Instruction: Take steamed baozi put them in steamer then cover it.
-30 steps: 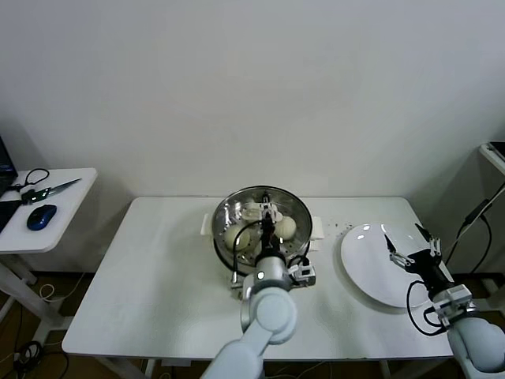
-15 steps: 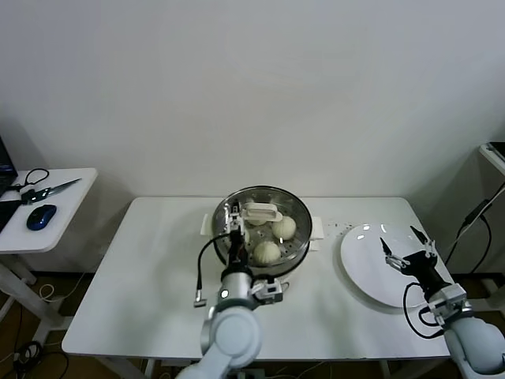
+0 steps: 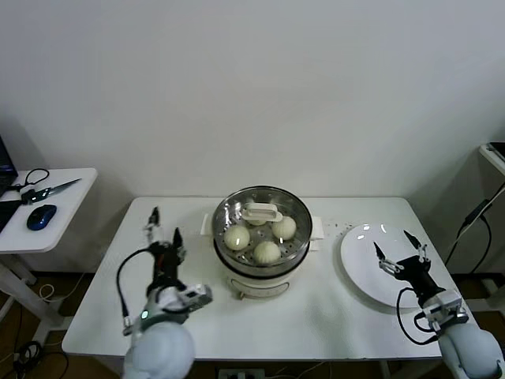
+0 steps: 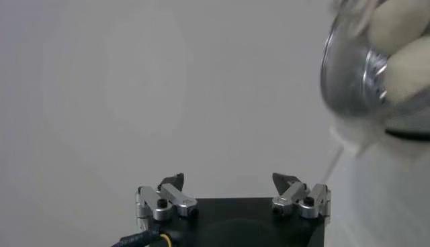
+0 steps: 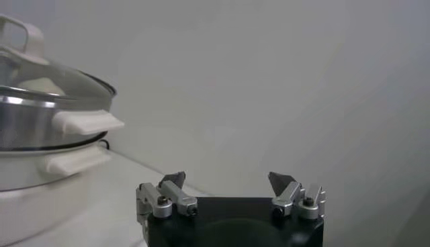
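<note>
The steamer (image 3: pixel 263 237) sits mid-desk with the cover (image 3: pixel 261 215) on and the steamed baozi (image 3: pixel 267 252) inside. The left gripper (image 3: pixel 162 227), at nine o'clock from it, has jaws wide apart, holding nothing. The right gripper (image 3: pixel 398 251), at three o'clock over the white plate (image 3: pixel 364 272), is the same.

The steamer (image 3: pixel 263 241) is a round, shiny stainless-steel pot on a cream-white base with small side handles, standing upright near the middle of the white table. The cover (image 3: pixel 262 223), a clear glass lid with a thin metal rim, sits level on the pot's rim and closes it; its cream-white loop handle (image 3: pixel 261 212) stands upright toward the rear half. Three baozi (image 3: pixel 267 252) show through the glass as smooth, pale cream buns resting on the tray inside; a fourth is mostly hidden beneath the handle.
</note>
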